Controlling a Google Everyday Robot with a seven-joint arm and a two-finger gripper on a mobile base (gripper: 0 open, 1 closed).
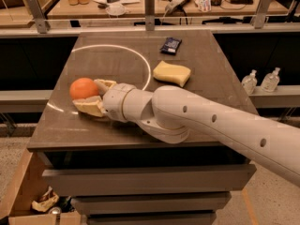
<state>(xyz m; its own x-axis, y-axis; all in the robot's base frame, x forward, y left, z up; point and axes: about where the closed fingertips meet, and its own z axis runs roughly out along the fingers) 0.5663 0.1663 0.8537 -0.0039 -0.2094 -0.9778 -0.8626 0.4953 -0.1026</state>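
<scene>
An orange (pixel 82 87) rests on the dark table (pixel 117 130) near its left edge. My gripper (pixel 88 94) reaches in from the right at the end of the white arm (pixel 197 121). It is closing, with one cream finger (pixel 106 84) behind the orange and the other finger (pixel 89 107) in front of it. The orange sits at the fingertips, partly between them. Whether the pads touch it I cannot tell.
A yellow sponge (pixel 172 72) lies mid-table and a dark snack packet (pixel 170 45) sits farther back. A white ring (pixel 112 55) is marked on the tabletop. Two small bottles (pixel 260 80) stand on a shelf to the right. A cardboard box (pixel 28 205) sits below left.
</scene>
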